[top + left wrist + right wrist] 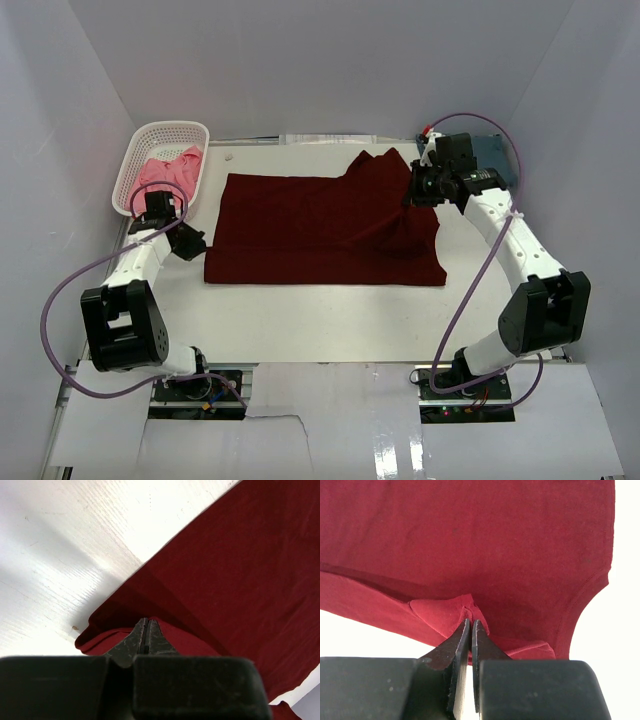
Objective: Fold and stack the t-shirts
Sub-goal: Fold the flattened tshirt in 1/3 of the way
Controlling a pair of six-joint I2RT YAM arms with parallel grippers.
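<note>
Here, a maroon shirt lies spread on a white table, pinched by both arms.

The table (330,310) carries the maroon shirt (300,230) across its middle, long axis running left to right, mostly flat, with its far right part raised into a peak. At the far left corner stands a white lattice basket (140,150), and a crumpled pink shirt (165,170) lies inside it. At the far right, a blue shirt (497,152) shows partly behind the right arm. The right pincer (418,190) is pressed together on a small fold of the maroon shirt, holding up that peak. The left pincer (192,243) sits at the shirt's left edge, fingers closed with red cloth bunched at their tips.
</note>
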